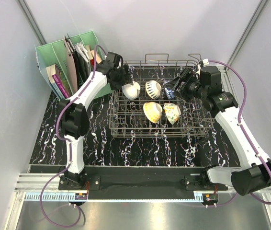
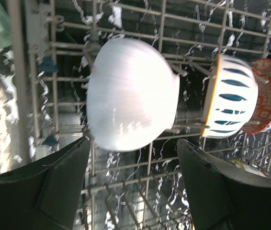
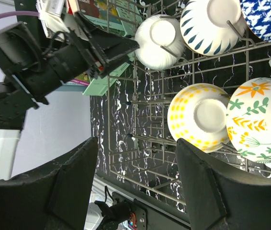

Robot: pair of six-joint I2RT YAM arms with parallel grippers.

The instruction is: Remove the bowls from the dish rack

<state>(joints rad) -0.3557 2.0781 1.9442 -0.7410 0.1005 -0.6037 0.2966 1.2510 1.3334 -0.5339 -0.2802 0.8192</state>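
The left hand [image 1: 124, 80] hangs spread open just beside the glossy cream-white bowl [image 1: 131, 89], which stands on edge in the dish rack [image 1: 159, 130]. The right hand [image 1: 175, 87] is spread open too.

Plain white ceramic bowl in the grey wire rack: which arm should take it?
Left. The open left tool is lined up close on the white ceramic bowl; the right tool is across the grey wire dish rack, by the blue-patterned ceramic bowl.
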